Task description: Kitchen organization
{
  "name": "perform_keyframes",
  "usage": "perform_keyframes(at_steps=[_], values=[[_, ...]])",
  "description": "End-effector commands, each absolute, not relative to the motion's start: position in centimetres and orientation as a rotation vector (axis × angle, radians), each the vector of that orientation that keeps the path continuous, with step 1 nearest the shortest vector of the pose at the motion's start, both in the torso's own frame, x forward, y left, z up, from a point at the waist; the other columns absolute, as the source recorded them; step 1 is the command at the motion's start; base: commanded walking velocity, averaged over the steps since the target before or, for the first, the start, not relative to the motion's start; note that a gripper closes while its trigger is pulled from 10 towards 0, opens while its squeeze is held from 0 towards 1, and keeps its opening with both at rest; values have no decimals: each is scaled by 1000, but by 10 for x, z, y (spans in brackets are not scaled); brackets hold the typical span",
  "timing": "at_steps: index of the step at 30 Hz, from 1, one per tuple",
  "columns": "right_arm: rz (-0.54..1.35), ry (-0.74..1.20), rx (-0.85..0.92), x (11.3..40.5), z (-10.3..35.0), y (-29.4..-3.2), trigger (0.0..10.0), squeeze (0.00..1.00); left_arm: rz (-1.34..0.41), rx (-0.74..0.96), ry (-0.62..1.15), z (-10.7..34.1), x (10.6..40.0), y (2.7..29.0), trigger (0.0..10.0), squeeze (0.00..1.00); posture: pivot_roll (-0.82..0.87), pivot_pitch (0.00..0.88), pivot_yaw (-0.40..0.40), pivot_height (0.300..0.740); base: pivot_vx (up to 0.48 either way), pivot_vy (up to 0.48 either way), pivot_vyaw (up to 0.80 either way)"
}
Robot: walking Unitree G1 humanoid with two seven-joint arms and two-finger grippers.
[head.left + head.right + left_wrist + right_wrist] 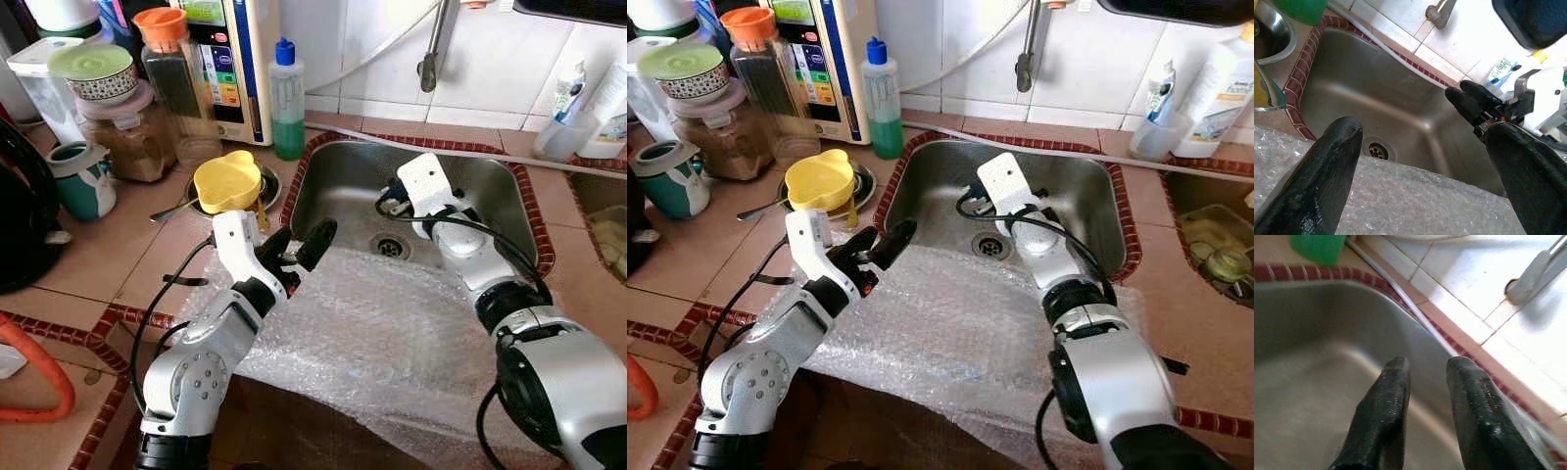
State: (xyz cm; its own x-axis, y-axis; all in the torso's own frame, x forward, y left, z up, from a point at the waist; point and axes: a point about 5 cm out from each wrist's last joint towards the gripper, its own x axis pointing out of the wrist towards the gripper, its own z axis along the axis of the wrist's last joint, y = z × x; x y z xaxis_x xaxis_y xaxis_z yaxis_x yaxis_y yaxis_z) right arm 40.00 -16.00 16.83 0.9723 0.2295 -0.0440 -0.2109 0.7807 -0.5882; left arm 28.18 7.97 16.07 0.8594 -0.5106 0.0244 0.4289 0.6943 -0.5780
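my left gripper (300,249) hangs over the near left edge of the steel sink (343,186), its two black fingers spread wide with nothing between them. just under it lies a sheet of bubble wrap (382,333), which covers the front rim of the sink and runs across the counter toward me. in my left wrist view the fingers (1327,171) frame the drain (1376,151) and the sink's far wall, and the bubble wrap sits below them.

my right gripper (1422,369) reaches out nearly level above the sink basin, near its back wall, under the tap (431,59). its fingers (1386,406) stand a narrow gap apart and hold nothing. from the head views my own white wrist plate hides the tips, so i go by the wrist view and my left wrist view, where the right gripper shows as two slim black tips close together.

on the tiled counter (147,245) to my left, just beside the sink rim, a yellow funnel-shaped cup (227,182) sits on a clear glass over a round metal plate, with a spoon handle poking out toward the left. behind it stand a green bottle with a blue cap (287,98), a jar with an orange lid (171,59), a brown-filled jar topped by a patterned bowl with a green lid (98,70), and a teal mug (83,179). an orange hose (39,377) curves along the near left corner.
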Motion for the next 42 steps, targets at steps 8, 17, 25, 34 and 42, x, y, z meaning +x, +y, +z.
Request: perform_keyframes(at_steps=[8, 17, 25, 34, 42], values=[[260, -11, -675, 396, 160, -165, 10000, 1000, -485, -554, 119, 163, 284, 86, 10000, 1000, 164, 81, 68, 740, 0, 0, 0], [408, -55, -430, 393, 161, -144, 10000, 1000, -311, -442, 31, 168, 299, 111, 10000, 1000, 154, 75, 61, 740, 0, 0, 0], [596, -165, -188, 379, 165, -116, 10000, 1000, -220, -344, -26, 168, 304, 126, 10000, 1000, 133, 66, 59, 740, 0, 0, 0], [644, -219, -105, 348, 162, -109, 10000, 1000, -128, -256, -79, 168, 308, 139, 10000, 1000, 106, 46, 53, 740, 0, 0, 0], [781, -160, 20, 309, 162, -102, 10000, 1000, 169, -188, -107, 166, 317, 188, 10000, 1000, 94, 41, 54, 740, 0, 0, 0]])
